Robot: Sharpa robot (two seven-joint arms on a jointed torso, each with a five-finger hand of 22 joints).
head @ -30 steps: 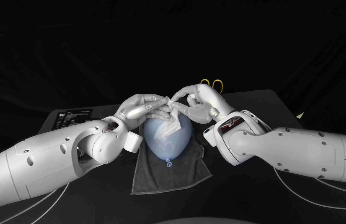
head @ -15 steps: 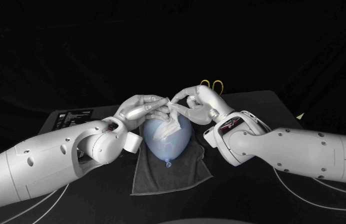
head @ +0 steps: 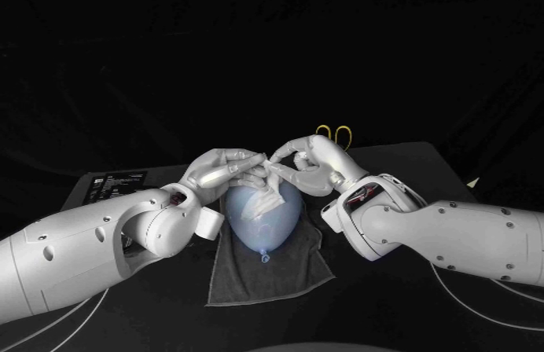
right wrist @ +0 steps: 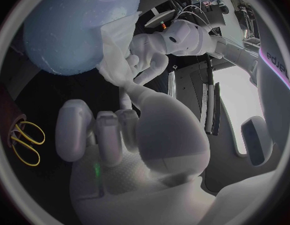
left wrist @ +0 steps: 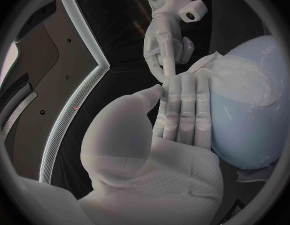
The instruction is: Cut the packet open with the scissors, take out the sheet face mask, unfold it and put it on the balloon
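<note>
A pale blue balloon (head: pixel 263 217) lies on a grey towel (head: pixel 272 272) at the table's middle, knot toward me. A crumpled white sheet mask (head: pixel 267 195) hangs over the balloon's far end. My left hand (head: pixel 227 167) pinches the mask's left upper edge, its fingers (left wrist: pixel 182 110) lying against the mask (left wrist: pixel 235 80) and balloon (left wrist: pixel 247 125). My right hand (head: pixel 306 160) pinches the mask's right upper edge just above the balloon. The right wrist view has the balloon (right wrist: pixel 82 25), the mask (right wrist: pixel 117 55) and my left hand (right wrist: pixel 157 50) beyond my right hand (right wrist: pixel 120 135).
Yellow-handled scissors (head: pixel 332 132) stand in a holder behind my right hand, and appear as scissors (right wrist: pixel 26 142) in the right wrist view. A dark flat box with a white label (head: pixel 113 183) sits at the left, behind my left arm.
</note>
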